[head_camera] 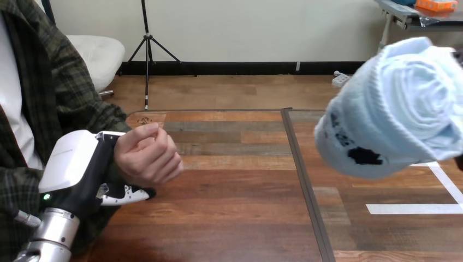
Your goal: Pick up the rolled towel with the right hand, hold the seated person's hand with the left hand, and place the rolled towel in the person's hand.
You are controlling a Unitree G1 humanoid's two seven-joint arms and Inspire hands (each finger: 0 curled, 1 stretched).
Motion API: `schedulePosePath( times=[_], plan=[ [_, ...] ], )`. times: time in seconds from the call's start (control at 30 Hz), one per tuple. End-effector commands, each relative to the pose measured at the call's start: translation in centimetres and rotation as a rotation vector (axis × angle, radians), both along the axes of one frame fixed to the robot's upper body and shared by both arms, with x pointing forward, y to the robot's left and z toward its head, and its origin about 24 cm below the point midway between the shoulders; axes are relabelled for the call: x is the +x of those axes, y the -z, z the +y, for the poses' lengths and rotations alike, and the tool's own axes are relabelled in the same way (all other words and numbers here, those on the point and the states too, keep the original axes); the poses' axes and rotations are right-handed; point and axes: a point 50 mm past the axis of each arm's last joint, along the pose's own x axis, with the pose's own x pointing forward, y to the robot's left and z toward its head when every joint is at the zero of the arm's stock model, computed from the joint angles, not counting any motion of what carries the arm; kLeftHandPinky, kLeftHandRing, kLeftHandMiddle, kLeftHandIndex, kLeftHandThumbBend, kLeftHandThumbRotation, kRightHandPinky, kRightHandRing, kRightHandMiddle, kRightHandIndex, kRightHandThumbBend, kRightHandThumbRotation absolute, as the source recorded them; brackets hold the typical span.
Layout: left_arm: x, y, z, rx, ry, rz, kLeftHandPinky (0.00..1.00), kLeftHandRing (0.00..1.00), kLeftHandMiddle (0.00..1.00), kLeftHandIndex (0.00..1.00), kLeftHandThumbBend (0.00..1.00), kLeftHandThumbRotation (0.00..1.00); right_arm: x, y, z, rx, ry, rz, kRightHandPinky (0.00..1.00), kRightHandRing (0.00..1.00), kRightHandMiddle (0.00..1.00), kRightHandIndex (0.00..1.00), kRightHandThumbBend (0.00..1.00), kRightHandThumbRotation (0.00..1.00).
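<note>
The black-and-white jointed left hand is closed just below the person's fisted hand. The soft, ribbed, light-blue rolled terry towel is raised well apart from those fingers.

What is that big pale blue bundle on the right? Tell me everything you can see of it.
The rolled towel is pale blue, soft looped cloth wound into a thick roll. The spiral of its layers shows at the end turned up and to the right. It hangs tilted, close to the camera, above the right side of the wooden table, without resting on it. A few dark marks sit on its lower left side. What carries it is hidden behind it. It is well apart from the person's hand.
</note>
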Motion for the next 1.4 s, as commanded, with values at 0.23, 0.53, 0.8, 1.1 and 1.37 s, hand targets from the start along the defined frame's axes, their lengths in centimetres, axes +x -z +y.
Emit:
schedulePosePath(
  times=[0.23,0.53,0.8,1.1,1.37],
  plan=[
    [-0.3,-1.0,-3.5,-0.077,0.111,-0.043,0.22,0.26,0.33,0.34,0.85,0.0,2.0,-1.0,1.1,0.014,-0.035,-0.025,0.09,0.13,0.18,0.22,0.68,0.0],
    [-0.2,-1.9,-4.4,-0.106,0.133,-0.066,0.19,0.24,0.31,0.32,0.83,0.0,3.0,-0.3,1.9,-0.024,-0.045,0.013,0.08,0.13,0.19,0.22,0.67,0.0],
    [-0.1,-2.5,-4.9,-0.117,0.151,-0.084,0.19,0.24,0.31,0.32,0.84,0.0,4.1,0.4,3.1,-0.05,-0.057,0.042,0.08,0.14,0.2,0.22,0.69,0.0],
    [-0.2,-3.1,-5.5,-0.126,0.162,-0.096,0.19,0.25,0.32,0.32,0.85,0.0,5.3,1.3,4.7,-0.07,-0.101,0.078,0.12,0.17,0.23,0.23,0.7,0.0],
    [-0.2,-3.6,-6.0,-0.138,0.185,-0.131,0.2,0.25,0.32,0.32,0.86,0.0,6.6,2.1,6.4,-0.096,-0.134,0.1,0.13,0.18,0.24,0.25,0.71,0.0]
  ],
)
